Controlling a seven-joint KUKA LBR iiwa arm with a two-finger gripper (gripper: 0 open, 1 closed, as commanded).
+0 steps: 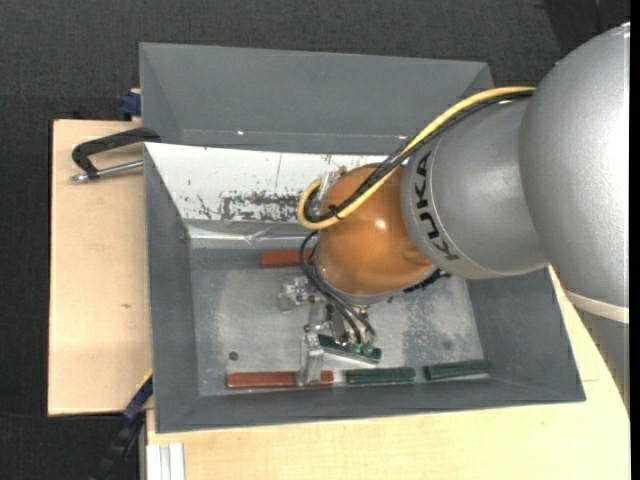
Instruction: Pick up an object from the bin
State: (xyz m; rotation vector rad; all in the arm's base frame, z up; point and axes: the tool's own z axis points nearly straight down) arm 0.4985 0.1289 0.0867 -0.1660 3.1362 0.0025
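Arm: I see the grey arm (500,188) coming in from the right, bent down into the bin (168,298). Its orange wrist cover (368,238) hangs over the middle of the floor, and a yellow cable (452,116) loops along it.

Gripper: the gripper (318,360) sits low, close to the front wall and a little left of centre. Its tip is right at the floor.

Gripper state: I cannot tell from this view whether it is open or closed. The wrist and its own hardware cover too much, and I see nothing clearly clamped in it.

Nearest thing: a long, flat, reddish-brown bar (258,379) lies along the foot of the front wall, left of centre. The gripper's tip is at its right end. I cannot tell whether they touch.

Next along the wall: a dark green bar (382,375) lies in the same line, just right of the gripper. A second green bar (456,371) lies further right, apart from the first.

Back of the bin: an orange-red bar (279,259) rests at the foot of the rear wall, partly behind the wrist cover and well apart from the gripper.

Floor: a small dark speck (233,356) lies on the bare metal to the left, near the reddish-brown bar.
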